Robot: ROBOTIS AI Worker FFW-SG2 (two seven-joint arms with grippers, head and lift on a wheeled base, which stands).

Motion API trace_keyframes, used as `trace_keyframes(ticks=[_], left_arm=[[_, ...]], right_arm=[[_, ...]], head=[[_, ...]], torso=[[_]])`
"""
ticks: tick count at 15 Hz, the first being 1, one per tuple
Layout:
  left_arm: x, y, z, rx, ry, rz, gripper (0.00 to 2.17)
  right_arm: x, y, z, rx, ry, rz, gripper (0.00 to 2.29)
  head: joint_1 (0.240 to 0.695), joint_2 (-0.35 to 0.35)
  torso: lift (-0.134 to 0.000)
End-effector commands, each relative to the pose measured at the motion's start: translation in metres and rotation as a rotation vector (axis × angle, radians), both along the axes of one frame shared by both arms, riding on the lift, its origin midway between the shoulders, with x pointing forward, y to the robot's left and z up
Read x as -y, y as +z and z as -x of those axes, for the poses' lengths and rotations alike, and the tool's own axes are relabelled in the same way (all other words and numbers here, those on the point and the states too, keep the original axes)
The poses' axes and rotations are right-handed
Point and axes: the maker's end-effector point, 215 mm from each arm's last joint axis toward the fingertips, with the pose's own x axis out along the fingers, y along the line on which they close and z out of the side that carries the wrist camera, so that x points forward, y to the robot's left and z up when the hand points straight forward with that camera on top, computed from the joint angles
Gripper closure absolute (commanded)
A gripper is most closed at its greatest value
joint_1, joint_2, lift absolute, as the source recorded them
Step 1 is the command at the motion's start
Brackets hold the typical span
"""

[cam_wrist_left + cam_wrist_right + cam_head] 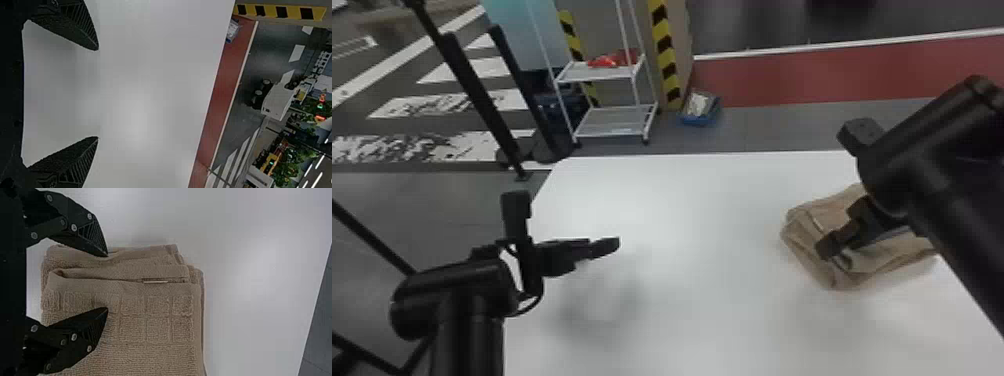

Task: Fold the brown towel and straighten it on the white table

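One brown towel (804, 240) on white surface (682, 225), folded in layers, edges uneven. Right gripper (834, 255) over towel, with jaws spread wide, nothing gripped; can't tell if touching cloth. Left gripper (604, 247) well apart from towel, off to its left, with open, unloaded jaws. White shelf rack (582, 74) farther back, left of towel.

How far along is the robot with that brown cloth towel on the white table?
The brown terry-cloth towel already looks folded, with layers stacked along one edge. Now the black, two-fingered right gripper is open over it, while the left gripper is open above the white table. Straightening is probably left, since the upper layers look rumpled and their edges don't line up.
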Motion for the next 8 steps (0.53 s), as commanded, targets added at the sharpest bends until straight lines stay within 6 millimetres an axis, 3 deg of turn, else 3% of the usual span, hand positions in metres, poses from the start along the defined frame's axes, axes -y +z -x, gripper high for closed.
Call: trace_keyframes(ticks=[1, 4, 8], left_arm=[[0.0, 0.0, 0.0, 0.0, 0.0, 0.0, 0.07], [0.0, 0.001, 0.0, 0.001, -0.001, 0.001, 0.07], [0.0, 0.001, -0.001, 0.003, 0.0, 0.0, 0.07]], right_arm=[[-0.009, 0.002, 0.004, -0.013, 0.026, 0.0, 0.92], [-0.015, 0.006, 0.011, -0.03, 0.057, -0.016, 1.41], [-0.029, 0.018, 0.024, -0.055, 0.093, -0.096, 1.42]], head=[[0.695, 0.288], [0.695, 0.303], [0.695, 0.318]], torso=[[-0.124], [-0.124], [-0.124]])
